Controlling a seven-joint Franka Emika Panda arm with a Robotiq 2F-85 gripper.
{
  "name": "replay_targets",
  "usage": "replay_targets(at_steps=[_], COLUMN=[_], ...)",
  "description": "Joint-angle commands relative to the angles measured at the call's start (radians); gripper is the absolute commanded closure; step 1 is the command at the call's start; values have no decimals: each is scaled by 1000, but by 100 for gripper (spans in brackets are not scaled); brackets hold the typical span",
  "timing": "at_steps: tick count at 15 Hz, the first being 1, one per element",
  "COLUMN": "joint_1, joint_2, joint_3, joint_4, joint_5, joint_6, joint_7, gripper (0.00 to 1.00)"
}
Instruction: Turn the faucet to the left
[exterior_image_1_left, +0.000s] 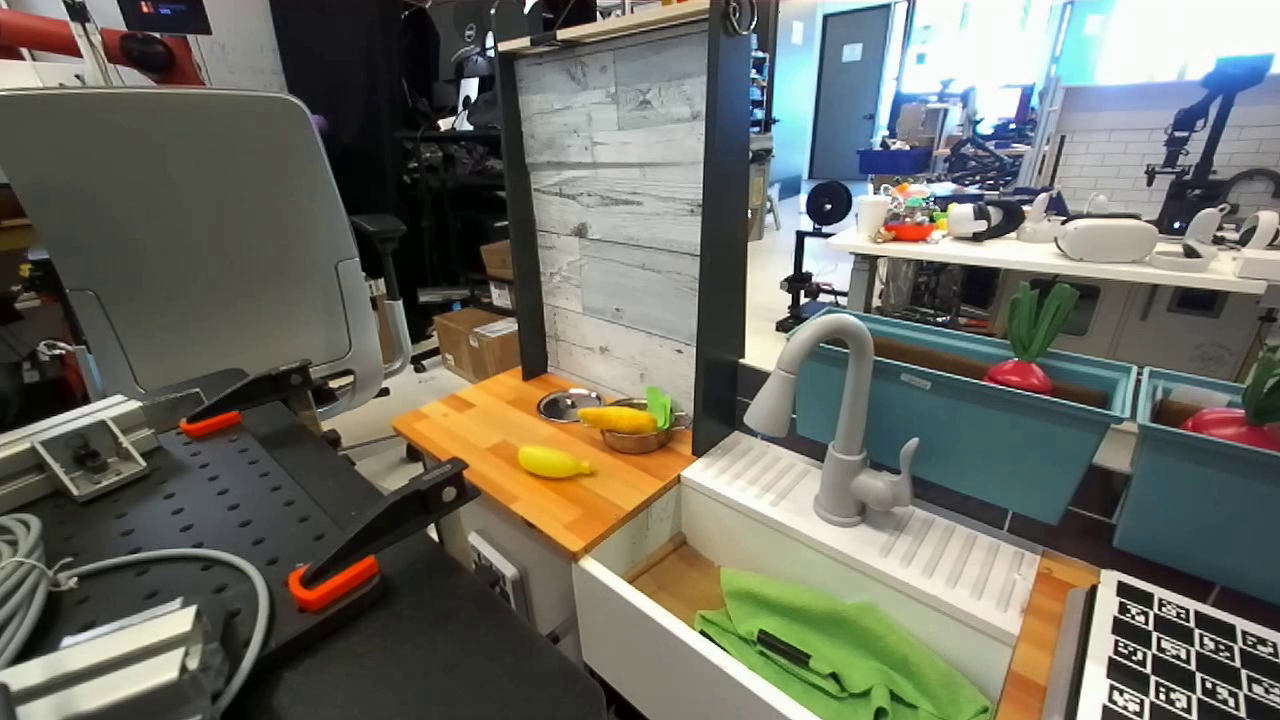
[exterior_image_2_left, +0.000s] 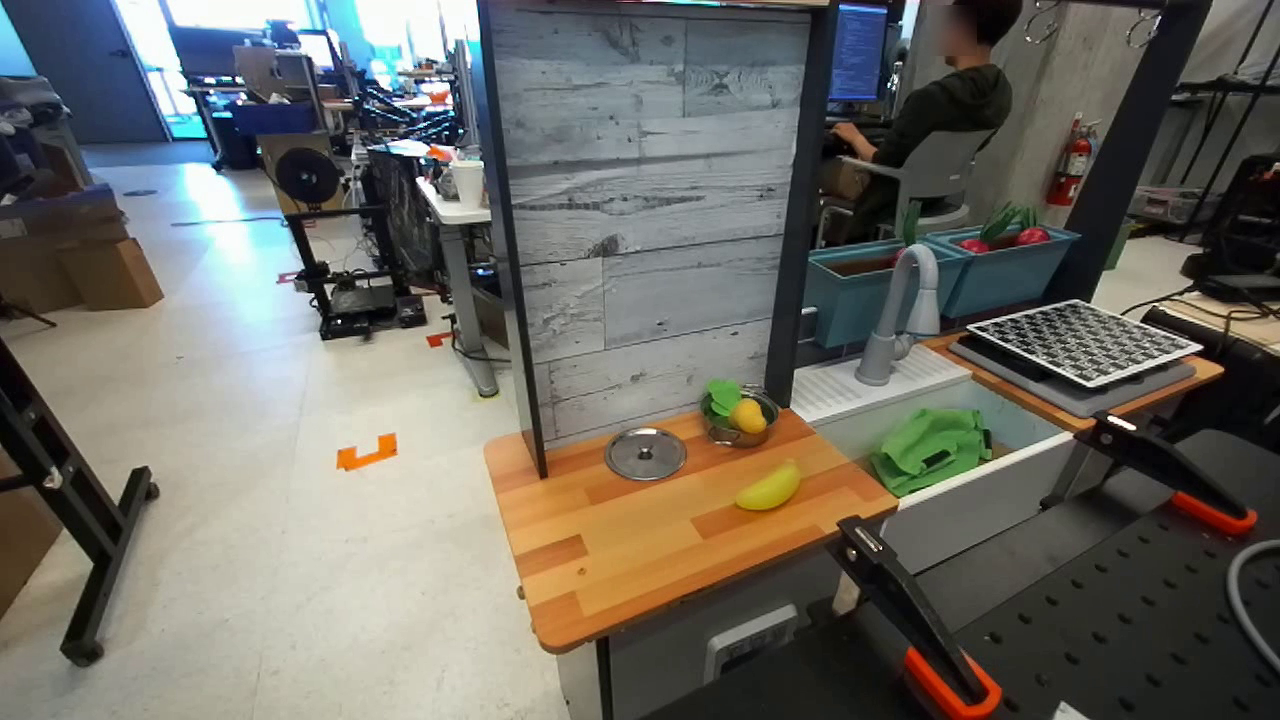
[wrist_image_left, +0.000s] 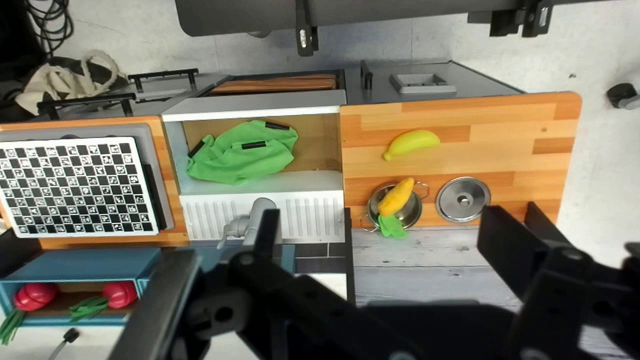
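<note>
The faucet is a tall grey gooseneck tap on the white ribbed ledge behind the sink. It shows in both exterior views (exterior_image_1_left: 852, 420) (exterior_image_2_left: 890, 320), its arched spout curving down toward the basin side. Its small lever (exterior_image_1_left: 905, 475) sticks out at the side of the base. In the wrist view the faucet (wrist_image_left: 260, 212) is seen from above, partly covered by my left-hand finger. My gripper (wrist_image_left: 387, 220) is open and empty, its fingers wide apart, well above the scene and apart from the faucet. No arm or gripper shows in the exterior views.
The sink (exterior_image_1_left: 650, 620) holds a green cloth (exterior_image_1_left: 850, 640). A wooden counter (exterior_image_2_left: 620, 545) bears a yellow banana (exterior_image_2_left: 770, 487), a metal pot (wrist_image_left: 412, 210) and a lid (wrist_image_left: 463, 200). Blue planters (exterior_image_1_left: 960, 420) stand behind the faucet. A grey panel (exterior_image_2_left: 650, 200) rises beside it.
</note>
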Motion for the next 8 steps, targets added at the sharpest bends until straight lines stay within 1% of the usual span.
replay_targets(at_steps=[1,5,8], joint_1=[-45,-80,-95], joint_2=[219,451,615], joint_3=[-24,-56,-78], joint_4=[86,181,283], joint_5=[-5,3,35], joint_6=[118,215,239], joint_7=[9,7,-8], gripper=[0,0,0])
